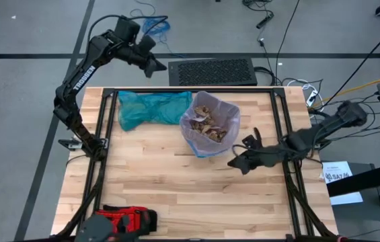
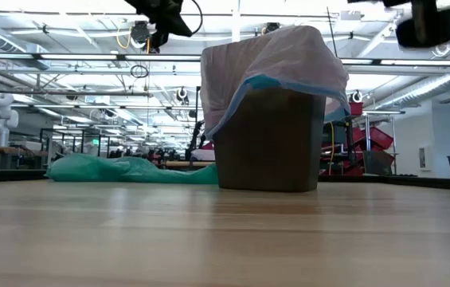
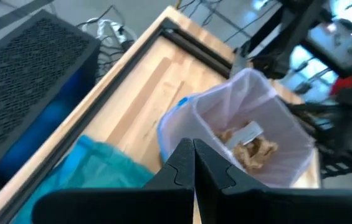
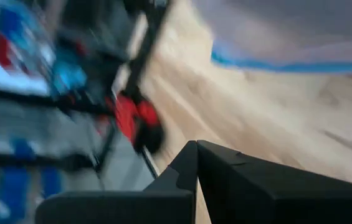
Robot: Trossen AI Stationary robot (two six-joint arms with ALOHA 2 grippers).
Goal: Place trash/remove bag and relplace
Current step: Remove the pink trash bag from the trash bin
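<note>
So the bag (image 1: 210,124) is draped over the brown bin (image 2: 271,139) with crumpled trash (image 1: 211,124) already sitting inside, just beside our right pincer (image 1: 233,163), which hovers well above the surface (image 1: 163,188), clamped tight on nothing. Our left pincer (image 1: 156,67) hangs high beyond the far edge, also closed and empty. The teal bag (image 1: 146,107) lies flat next to the bin. We reckon lifting the liner out is next, so we'd need fingers spread and onto its rim.
</note>
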